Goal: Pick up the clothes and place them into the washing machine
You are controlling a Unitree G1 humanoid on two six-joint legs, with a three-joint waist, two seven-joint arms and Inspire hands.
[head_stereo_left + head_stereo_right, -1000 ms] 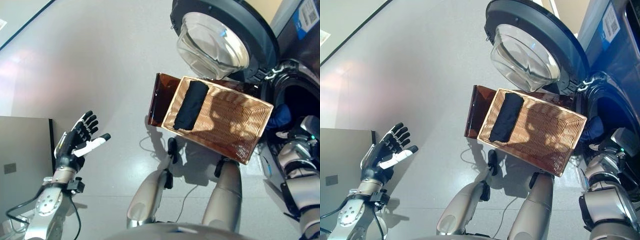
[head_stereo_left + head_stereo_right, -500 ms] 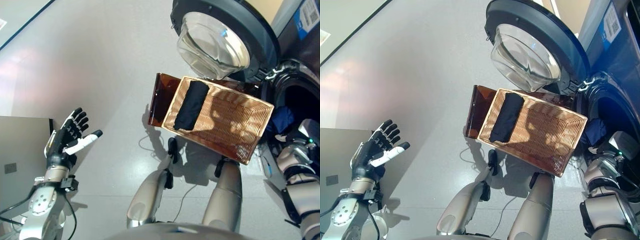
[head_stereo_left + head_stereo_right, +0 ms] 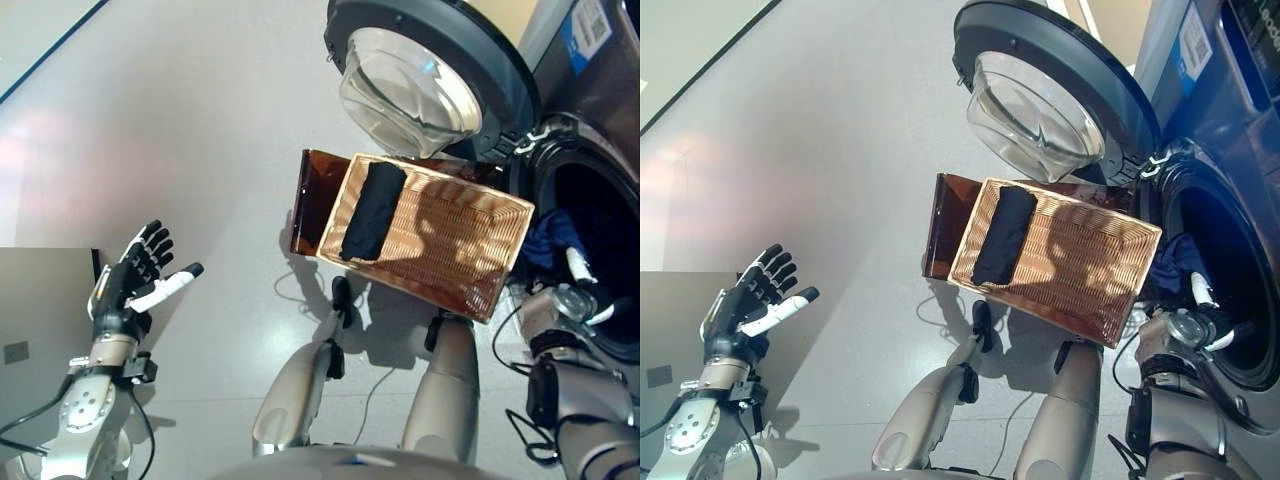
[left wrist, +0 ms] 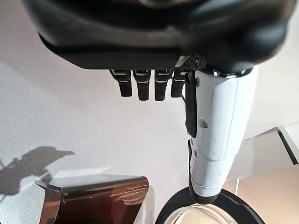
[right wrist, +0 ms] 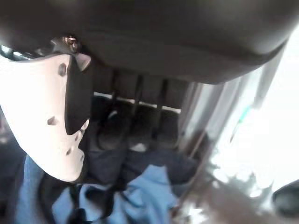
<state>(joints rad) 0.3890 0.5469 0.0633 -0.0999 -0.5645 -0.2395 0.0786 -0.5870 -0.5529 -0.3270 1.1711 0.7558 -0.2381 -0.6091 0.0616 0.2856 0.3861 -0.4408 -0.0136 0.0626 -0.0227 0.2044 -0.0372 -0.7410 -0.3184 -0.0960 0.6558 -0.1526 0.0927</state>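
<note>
Right hand [image 3: 1196, 305] curled above blue clothes [image 5: 140, 196]; black garment [image 3: 368, 211] lies lengthwise across basket [image 3: 470, 260]

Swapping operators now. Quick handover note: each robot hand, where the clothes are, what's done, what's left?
Left robot hand: open, empty, raised over the floor, idle.
Right robot hand: at the washing machine drum opening, fingers curled above the blue clothes, gripping nothing.
Done: blue clothes lie inside the drum.
Left: the dark folded garment lies in the wicker basket in front of the open door. Pick it up and load it.
</note>
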